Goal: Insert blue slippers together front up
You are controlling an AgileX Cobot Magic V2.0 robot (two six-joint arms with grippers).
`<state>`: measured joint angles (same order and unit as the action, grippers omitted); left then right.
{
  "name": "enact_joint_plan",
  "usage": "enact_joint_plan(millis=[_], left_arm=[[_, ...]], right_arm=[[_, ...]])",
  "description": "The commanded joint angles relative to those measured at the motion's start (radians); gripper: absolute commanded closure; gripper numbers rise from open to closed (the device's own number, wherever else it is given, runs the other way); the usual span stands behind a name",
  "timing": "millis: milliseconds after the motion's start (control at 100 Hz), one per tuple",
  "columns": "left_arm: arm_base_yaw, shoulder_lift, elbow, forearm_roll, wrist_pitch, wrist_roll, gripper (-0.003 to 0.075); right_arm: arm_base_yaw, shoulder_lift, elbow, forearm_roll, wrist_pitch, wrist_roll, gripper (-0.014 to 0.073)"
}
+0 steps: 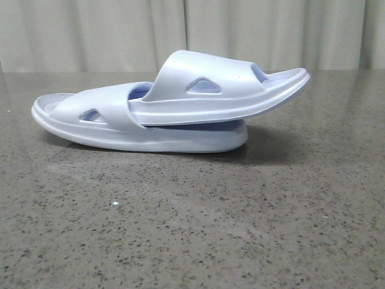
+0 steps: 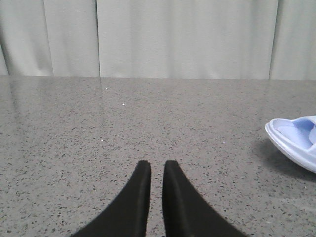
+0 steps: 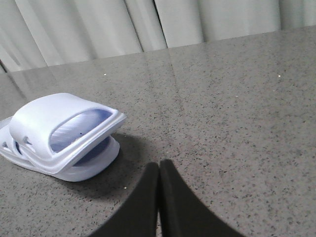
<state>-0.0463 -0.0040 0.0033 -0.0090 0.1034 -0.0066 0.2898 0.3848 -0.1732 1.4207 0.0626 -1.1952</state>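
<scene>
The two blue slippers lie nested in the middle of the table in the front view. The lower slipper (image 1: 150, 139) rests flat on its sole. The upper slipper (image 1: 210, 78) is pushed under the lower one's strap (image 1: 105, 105), and its free end tilts up to the right. No gripper shows in the front view. My left gripper (image 2: 157, 168) is empty, its fingers a narrow gap apart, with one slipper end (image 2: 294, 143) well off to its side. My right gripper (image 3: 159, 165) is shut and empty, a short way from the nested pair (image 3: 59, 123).
The grey speckled stone table (image 1: 192, 229) stretches to a pale curtain (image 1: 192, 30) along the back. Nothing else stands on the table in these views.
</scene>
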Motion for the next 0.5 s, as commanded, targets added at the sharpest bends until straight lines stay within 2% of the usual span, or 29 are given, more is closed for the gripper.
enact_joint_plan(millis=[0, 180, 260, 290, 320, 330, 390, 430, 490], left_arm=[[0.004, -0.030, 0.009, -0.008, -0.073, 0.000, 0.0705], [0.004, -0.030, 0.009, -0.008, -0.073, 0.000, 0.0705], [0.004, -0.030, 0.009, -0.008, -0.073, 0.000, 0.0705], [0.004, -0.030, 0.009, -0.008, -0.073, 0.000, 0.0705], [0.004, -0.030, 0.009, -0.008, -0.073, 0.000, 0.0705], [0.004, -0.030, 0.009, -0.008, -0.073, 0.000, 0.0705], [0.004, -0.030, 0.009, -0.008, -0.073, 0.000, 0.0705], [0.004, -0.030, 0.009, -0.008, -0.073, 0.000, 0.0705], [0.004, -0.030, 0.009, -0.008, -0.073, 0.000, 0.0705]], right_arm=[[0.002, 0.001, -0.027, 0.007, -0.013, -0.011, 0.0672], [0.002, 0.001, -0.027, -0.006, -0.063, -0.011, 0.0672], [0.002, 0.001, -0.027, -0.156, -0.076, 0.034, 0.0672], [0.002, 0.001, -0.027, -0.261, -0.095, 0.107, 0.0672], [0.002, 0.001, -0.027, -0.364, -0.115, 0.239, 0.0672], [0.002, 0.001, -0.026, -0.391, -0.120, 0.239, 0.0672], [-0.004, 0.001, -0.014, -0.665, -0.172, 0.538, 0.0672], [-0.013, 0.001, 0.001, -0.843, -0.192, 0.667, 0.0672], [-0.035, -0.001, 0.026, -1.004, -0.200, 0.824, 0.0672]])
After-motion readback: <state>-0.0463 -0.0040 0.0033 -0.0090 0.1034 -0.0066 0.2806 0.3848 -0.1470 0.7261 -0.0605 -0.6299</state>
